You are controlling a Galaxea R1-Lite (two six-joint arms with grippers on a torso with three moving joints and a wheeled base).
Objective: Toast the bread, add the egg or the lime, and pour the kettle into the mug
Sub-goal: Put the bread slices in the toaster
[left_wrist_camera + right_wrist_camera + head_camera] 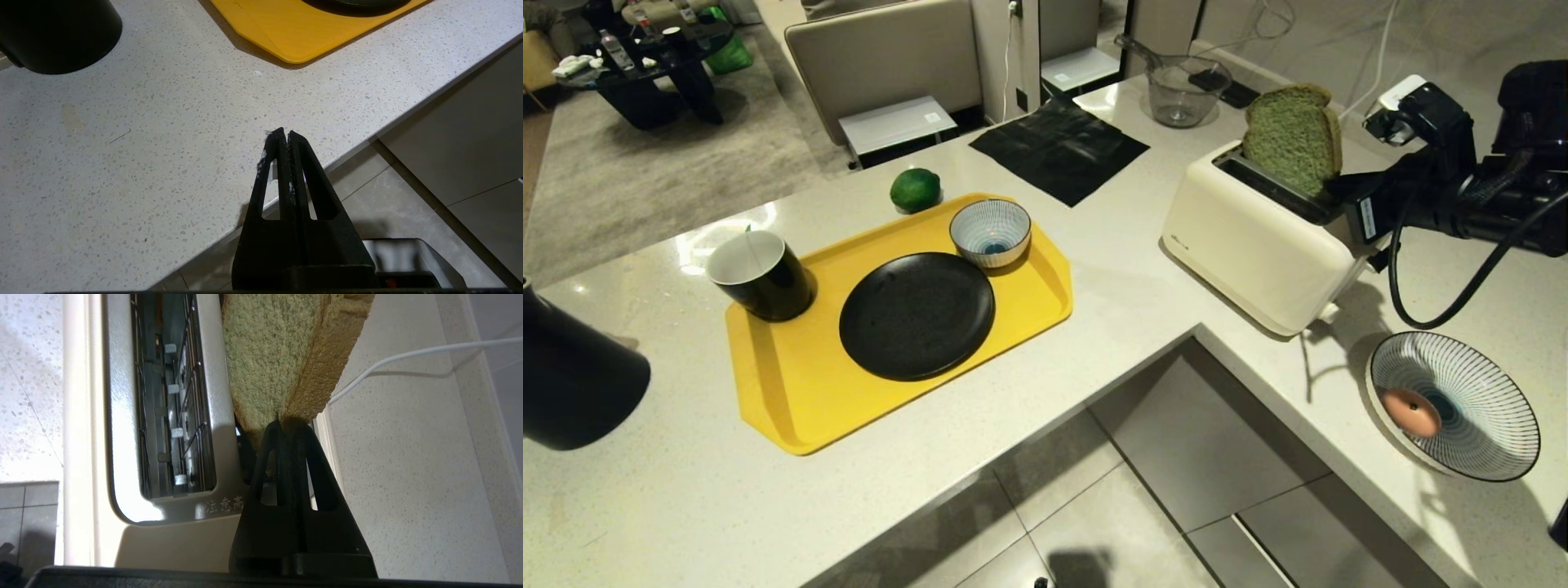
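The right claw (pixel 288 425) pinches a lower corner of the bread (pixel 1292 137), which stands upright in the far slot of the toaster (pixel 1258 245); the left claw (pixel 284 133) hangs closed and empty over the table (pixel 143 143) edge. The lime (pixel 915 189) lies on the table just beyond the yellow tray (pixel 792 384); the mug (pixel 760 273) stands on the tray; the egg (pixel 1411 412) rests in the striped bowl (pixel 1486 416).

It was a home kitchen: a pale stone counter (pixel 1127 310) carried a cream toaster (pixel 1258 237), and a living room with a coffee table (pixel 654 57) lay behind.
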